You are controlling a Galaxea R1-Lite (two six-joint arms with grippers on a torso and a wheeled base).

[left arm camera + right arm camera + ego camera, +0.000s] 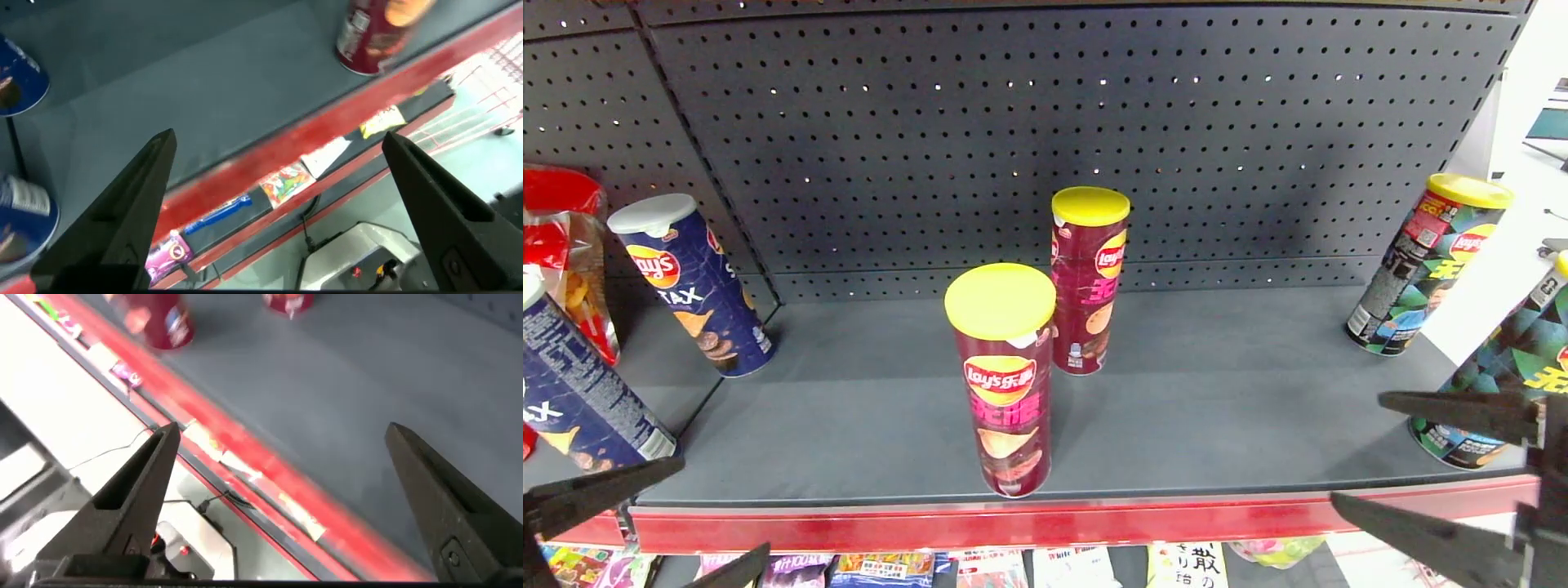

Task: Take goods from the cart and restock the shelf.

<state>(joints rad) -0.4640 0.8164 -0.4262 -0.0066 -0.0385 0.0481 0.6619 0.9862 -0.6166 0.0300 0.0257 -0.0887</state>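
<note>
Your left gripper (723, 506), at 8 o'clock of the front maroon chip can (1005, 384), and right gripper (1356, 447), at 3 o'clock, have jaws spread, empty.

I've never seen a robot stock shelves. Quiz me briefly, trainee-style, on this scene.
1. True or false: the front maroon cardboard chip tube with a yellow lid stands upright on the grey metal shelf.
2. The rear dark blue cardboard chip tube has a lid coloured: A white, B yellow, C red.
3. Fill in: the left jaws and right jaws stand open, holding ____.
Key: 1 true; 2 A; 3 nothing.
</note>
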